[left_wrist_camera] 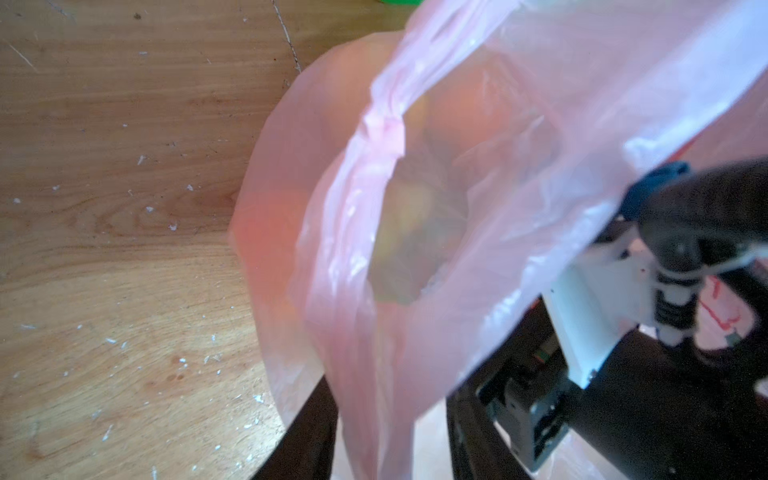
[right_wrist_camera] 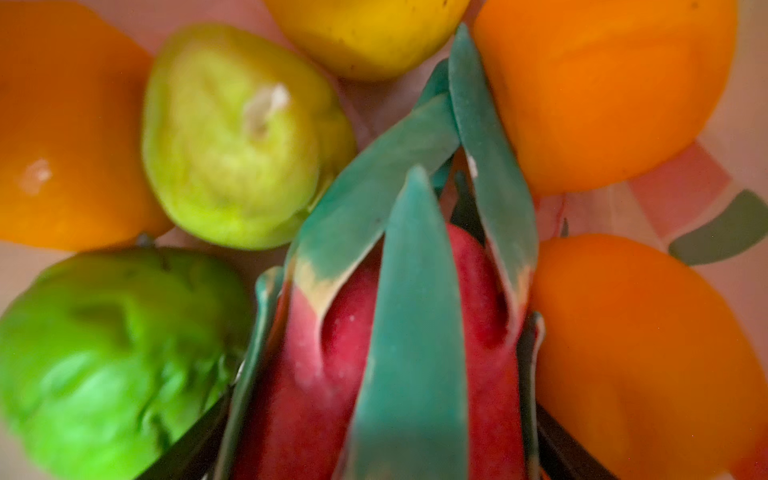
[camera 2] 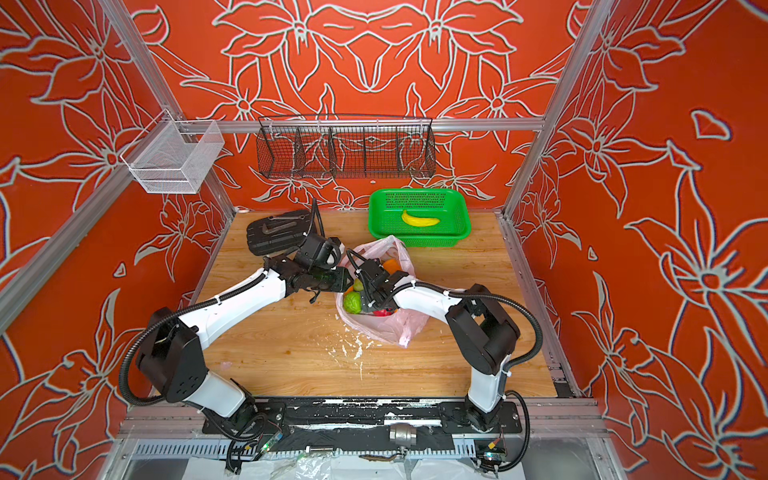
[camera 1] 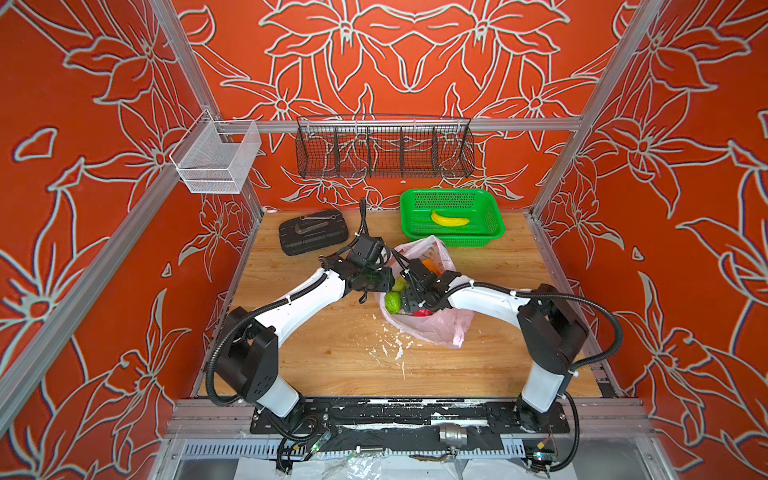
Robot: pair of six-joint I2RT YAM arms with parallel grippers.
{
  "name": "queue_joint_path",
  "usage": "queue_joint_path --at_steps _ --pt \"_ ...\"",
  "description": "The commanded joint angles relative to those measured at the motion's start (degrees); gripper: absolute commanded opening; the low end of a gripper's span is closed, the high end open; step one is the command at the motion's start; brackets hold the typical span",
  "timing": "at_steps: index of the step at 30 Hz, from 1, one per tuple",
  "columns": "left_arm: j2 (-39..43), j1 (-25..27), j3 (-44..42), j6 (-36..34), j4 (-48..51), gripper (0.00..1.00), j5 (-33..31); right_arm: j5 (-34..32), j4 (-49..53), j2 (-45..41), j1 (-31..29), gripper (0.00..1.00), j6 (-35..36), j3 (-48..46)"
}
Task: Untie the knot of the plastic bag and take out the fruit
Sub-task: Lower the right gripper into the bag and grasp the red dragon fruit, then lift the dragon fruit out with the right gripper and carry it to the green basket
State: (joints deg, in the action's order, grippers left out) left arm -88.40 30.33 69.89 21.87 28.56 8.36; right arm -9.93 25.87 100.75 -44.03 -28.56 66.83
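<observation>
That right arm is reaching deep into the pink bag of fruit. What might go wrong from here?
The right pincer straddles the dragon fruit, whose green leaves stick out; it may slip or snag coming out. Thin film of the plastic bag runs between the jaws of the left pincer; if it slips free, the mouth could sag over the right arm. The green fruit by the bag's edge might roll out.

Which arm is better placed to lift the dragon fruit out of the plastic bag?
Right. The right hand is inside the open plastic bag, its fingers standing on either side of the dragon fruit. The left hand is at the bag's rim, with only film before it.
</observation>
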Motion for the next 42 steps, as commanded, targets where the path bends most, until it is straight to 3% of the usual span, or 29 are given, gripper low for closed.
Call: queue_joint_path --at_steps 1,6,13,22,35,40,42 --pt "2.71 -0.22 -0.10 0.28 0.61 0.58 -0.81 2.77 -3.70 -6.82 -0.36 0.55 1.39 -2.05" --pt "4.71 -0.26 -0.34 0.72 -0.05 0.79 0.26 2.86 -5.09 -12.19 -1.00 0.55 1.22 -4.56" --pt "9.36 -0.24 -1.19 0.76 -0.69 0.99 1.30 7.82 -7.67 -18.43 -2.61 0.55 3.19 -8.10" --pt "14.45 -0.17 -2.30 0.55 -3.43 0.97 4.68 12.37 -14.53 -30.74 -3.07 0.53 5.30 -13.60" --pt "23.73 -0.22 -5.59 -3.82 -12.45 0.97 15.38 1.27 -24.83 -41.71 -1.49 0.51 8.68 -15.25" --pt "25.76 -0.17 -6.43 -4.86 -13.87 0.97 17.93 -4.66 -28.06 -42.66 3.22 0.50 5.12 -14.03" --pt "26.21 -0.05 -6.52 -5.09 -13.88 0.97 18.53 -5.13 -27.56 -42.34 7.83 0.49 0.79 -13.16"
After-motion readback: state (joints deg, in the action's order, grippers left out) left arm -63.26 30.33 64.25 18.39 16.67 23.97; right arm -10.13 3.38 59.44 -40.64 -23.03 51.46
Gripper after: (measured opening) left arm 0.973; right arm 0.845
